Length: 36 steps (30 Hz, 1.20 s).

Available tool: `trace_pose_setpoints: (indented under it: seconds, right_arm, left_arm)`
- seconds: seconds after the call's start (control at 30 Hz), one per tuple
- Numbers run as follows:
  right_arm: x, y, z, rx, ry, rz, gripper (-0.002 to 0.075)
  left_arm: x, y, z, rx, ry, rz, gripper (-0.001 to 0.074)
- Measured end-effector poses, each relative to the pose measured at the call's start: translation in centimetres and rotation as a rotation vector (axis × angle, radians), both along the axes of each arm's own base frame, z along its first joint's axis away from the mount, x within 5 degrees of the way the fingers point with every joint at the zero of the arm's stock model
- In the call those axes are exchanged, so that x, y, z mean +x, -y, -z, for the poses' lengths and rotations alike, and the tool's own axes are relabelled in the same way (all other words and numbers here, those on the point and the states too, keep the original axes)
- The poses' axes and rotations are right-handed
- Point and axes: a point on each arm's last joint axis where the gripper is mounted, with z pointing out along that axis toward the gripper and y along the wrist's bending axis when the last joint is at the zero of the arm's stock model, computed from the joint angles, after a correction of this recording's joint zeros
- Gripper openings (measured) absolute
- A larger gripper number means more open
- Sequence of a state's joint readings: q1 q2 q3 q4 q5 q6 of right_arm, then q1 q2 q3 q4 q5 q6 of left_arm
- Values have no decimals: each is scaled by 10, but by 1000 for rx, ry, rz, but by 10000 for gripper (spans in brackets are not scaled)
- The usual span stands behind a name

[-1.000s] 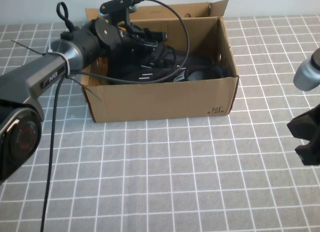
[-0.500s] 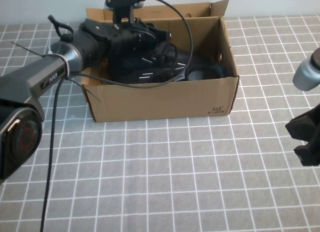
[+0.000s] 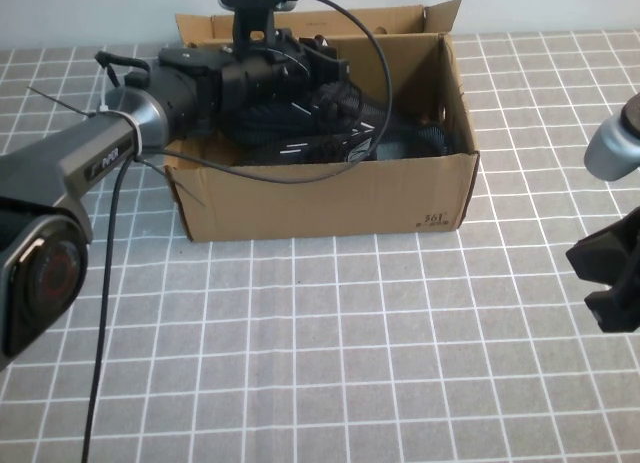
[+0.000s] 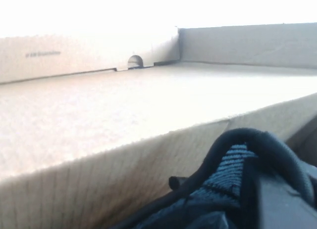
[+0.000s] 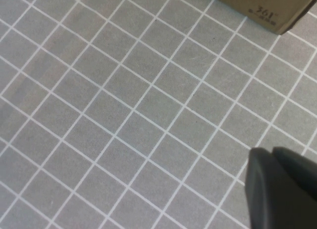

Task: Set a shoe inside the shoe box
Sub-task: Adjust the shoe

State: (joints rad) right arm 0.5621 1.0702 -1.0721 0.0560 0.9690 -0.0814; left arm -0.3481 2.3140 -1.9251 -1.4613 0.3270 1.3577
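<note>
Shoe [image 3: 330,133] inside shoe box [image 3: 330,198]; left gripper [image 3: 335,78] closed above it; right gripper [image 3: 610,283] closed, well apart.

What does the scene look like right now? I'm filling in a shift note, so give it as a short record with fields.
surface: grey tiled table
box: brown cardboard box, open at the top, at the far middle of the table
shoe: black shoe lying inside the box
left gripper: reaching into the box over the shoe, fingers shut; whether it grips the shoe cannot be told
right gripper: at the right edge above bare table, away from the box, fingers shut, holding nothing
</note>
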Motion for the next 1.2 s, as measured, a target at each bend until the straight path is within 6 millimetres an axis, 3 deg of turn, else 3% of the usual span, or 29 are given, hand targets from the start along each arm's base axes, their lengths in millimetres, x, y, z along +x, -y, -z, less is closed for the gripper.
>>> trace_pose_setpoints:
  seconds: [0.07,0.17,0.3,0.43,0.6,0.77,1.03,1.2]
  right_arm:
    - [0,0,0,1,-1,0,-16]
    - [0,0,0,1,-5,-1,-16]
    - [-1,0,0,2,-9,-1,-16]
    - [-1,0,0,3,-11,-2,-16]
    - [-1,0,1,1,-20,-3,-16]
    - [-1,0,1,2,-17,-2,-16]
    - [-1,-1,0,14,-8,-3,-16]
    - [-5,-3,1,34,-63,-13,-16]
  left_arm:
    - [-1,0,-3,28,20,18,66]
    - [-5,0,-15,63,58,47,208]
    - [-14,-3,-51,47,123,49,414]
    - [-24,-6,-79,-4,120,43,468]
    - [-39,-4,-91,-46,-21,105,401]
    - [-51,-1,-79,24,-197,176,311]
    - [-64,13,-70,130,-244,244,252]
    - [-72,12,-67,176,-306,315,58]
